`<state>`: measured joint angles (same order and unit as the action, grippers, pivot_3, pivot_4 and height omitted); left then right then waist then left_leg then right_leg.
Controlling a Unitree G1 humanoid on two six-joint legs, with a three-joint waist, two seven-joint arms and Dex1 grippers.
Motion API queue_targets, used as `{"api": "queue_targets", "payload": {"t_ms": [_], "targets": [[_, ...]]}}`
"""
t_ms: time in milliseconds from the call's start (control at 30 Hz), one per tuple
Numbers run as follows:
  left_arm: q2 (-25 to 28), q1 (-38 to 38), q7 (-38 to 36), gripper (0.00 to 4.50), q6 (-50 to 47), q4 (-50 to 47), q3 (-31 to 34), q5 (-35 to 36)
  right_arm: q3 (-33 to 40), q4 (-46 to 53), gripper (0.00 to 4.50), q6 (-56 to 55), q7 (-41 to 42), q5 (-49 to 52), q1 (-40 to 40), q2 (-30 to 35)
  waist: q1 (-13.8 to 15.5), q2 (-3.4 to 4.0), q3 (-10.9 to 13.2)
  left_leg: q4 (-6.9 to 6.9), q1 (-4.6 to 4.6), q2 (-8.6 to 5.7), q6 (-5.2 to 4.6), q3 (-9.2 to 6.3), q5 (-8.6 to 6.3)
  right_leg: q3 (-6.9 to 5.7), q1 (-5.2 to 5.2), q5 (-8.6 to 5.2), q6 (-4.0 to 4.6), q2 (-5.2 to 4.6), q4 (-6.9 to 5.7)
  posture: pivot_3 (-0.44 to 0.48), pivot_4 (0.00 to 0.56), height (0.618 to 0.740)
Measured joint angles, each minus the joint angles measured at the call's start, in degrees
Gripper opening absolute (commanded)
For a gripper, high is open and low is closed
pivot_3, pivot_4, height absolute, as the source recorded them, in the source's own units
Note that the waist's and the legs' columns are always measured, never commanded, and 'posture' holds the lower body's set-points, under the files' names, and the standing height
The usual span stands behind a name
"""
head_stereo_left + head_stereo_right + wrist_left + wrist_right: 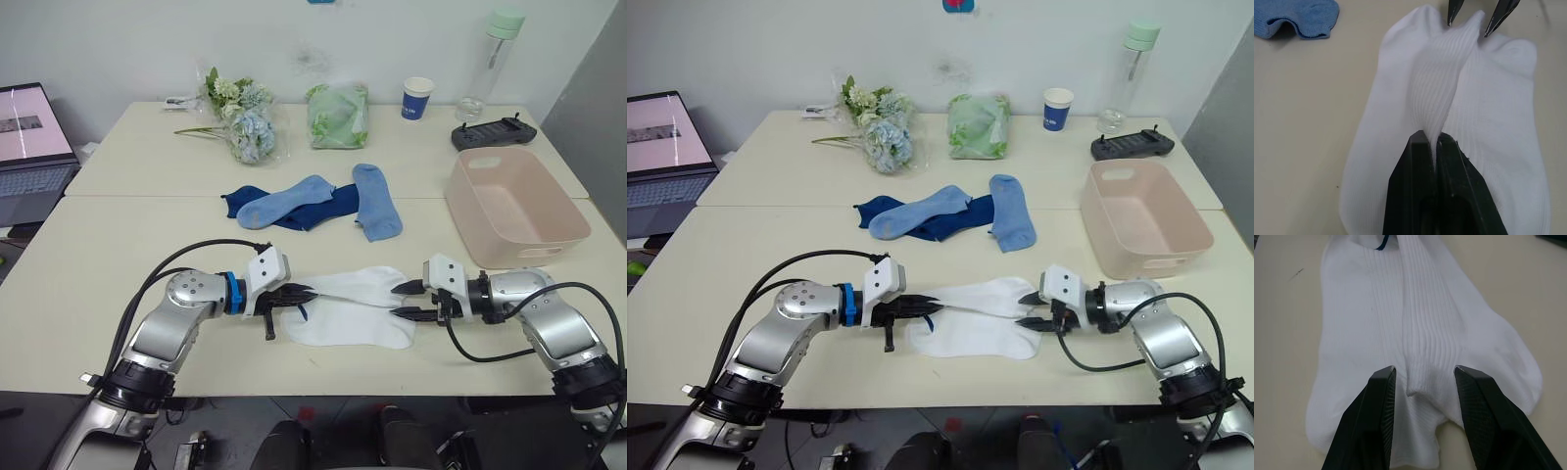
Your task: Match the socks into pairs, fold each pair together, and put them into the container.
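Observation:
Two white socks (355,305) lie overlapped near the table's front edge. My left gripper (302,295) is shut on a pinched ridge of the upper white sock (1442,93) at its left end. At the socks' right end my right gripper (409,301) stands open, its fingers (1376,401) either side of the raised fold, not closed on it. Two light blue socks (377,201) and the dark navy socks (328,208) lie heaped mid-table. The pale pink container (512,204) sits at the right, empty.
At the back stand a flower bunch (240,117), a green bag (338,115), a blue paper cup (417,98), a water bottle (492,59) and a black controller (494,133). A laptop (29,147) sits at the far left.

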<state>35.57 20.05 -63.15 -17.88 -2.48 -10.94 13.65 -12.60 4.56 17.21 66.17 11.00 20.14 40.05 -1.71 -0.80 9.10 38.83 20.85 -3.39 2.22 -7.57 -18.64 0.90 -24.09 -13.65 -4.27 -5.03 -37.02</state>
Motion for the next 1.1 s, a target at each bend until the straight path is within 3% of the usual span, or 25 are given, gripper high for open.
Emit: {"api": "queue_targets", "payload": {"t_ms": [133, 367, 533, 733, 867, 967, 1100], "targets": [[0.0, 0.0, -0.01, 0.0, -0.25, 0.0, 0.0, 0.0, 0.06, 0.0, 0.05, 0.86, 0.03, 1.11, 0.2, -0.07, 0.01, 0.0, 0.0, 0.0, 0.0, 0.0, 0.0, 0.0, 0.0, 0.0, 0.0, 0.0, 0.0, 0.0, 0.0, 0.0, 0.15, 0.74], [0.05, -0.09, -0.03, 0.0, -0.11, 0.0, 0.0, 0.0, 0.94, -0.53, 0.01, 2.72, -0.28, 2.7, 1.3, -0.55, -0.03, 0.0, 0.0, 0.0, 0.0, 0.01, 0.0, 0.0, 0.0, 0.0, 0.0, 0.0, 0.0, 0.0, 0.0, 0.0, 0.15, 0.74], [0.58, -0.26, 0.9, 0.0, 5.28, 0.0, 0.32, -1.36, 3.58, -2.07, 0.01, 5.61, -1.21, 4.88, 5.93, -0.96, 0.01, 0.0, 0.0, -0.01, 0.0, 0.01, 0.0, -0.02, 0.0, -0.01, -0.01, 0.0, 0.0, 0.0, 0.02, 0.0, 0.15, 0.74], [6.53, -3.41, -1.23, 0.0, 9.47, -7.55, 3.75, -0.24, 4.63, 5.06, 0.01, 12.36, 2.66, 10.08, 5.73, 4.15, 0.02, 0.0, 0.0, -0.04, 0.05, 0.06, 0.0, 0.0, 0.0, 0.03, -0.05, 0.0, 0.0, -0.04, 0.06, 0.0, 0.15, 0.74], [14.18, -11.6, -5.47, 0.0, -2.83, -19.83, 7.5, 11.92, 6.66, 16.68, 0.01, 24.22, 5.14, 20.32, 2.47, 10.01, 0.02, 0.03, 0.04, -0.08, 0.06, 0.19, -0.04, -0.04, -0.02, 0.0, -0.04, -0.02, -0.01, -0.03, 0.04, 0.0, 0.15, 0.74], [17.77, -13.59, -6.45, 0.0, -11.27, -25.07, 9.68, 19.18, 8.12, 23.14, 0.01, 32.34, 5.82, 28.44, -0.05, 12.96, 0.12, 0.04, 0.05, -0.03, -0.04, 0.16, -0.28, -0.06, -0.15, -0.03, 0.13, -0.02, -0.01, -0.02, 0.05, 0.0, 0.15, 0.74], [16.37, -11.86, -5.94, 0.0, -13.56, -23.24, 6.55, 18.81, 7.65, 24.59, 0.01, 35.87, 2.84, 31.24, -2.27, 10.84, 0.18, 0.04, 0.05, -0.02, -0.24, 0.0, -0.37, -0.01, -0.2, -0.07, 0.37, -0.02, -0.02, 0.01, 0.09, 0.0, 0.15, 0.74]]}}
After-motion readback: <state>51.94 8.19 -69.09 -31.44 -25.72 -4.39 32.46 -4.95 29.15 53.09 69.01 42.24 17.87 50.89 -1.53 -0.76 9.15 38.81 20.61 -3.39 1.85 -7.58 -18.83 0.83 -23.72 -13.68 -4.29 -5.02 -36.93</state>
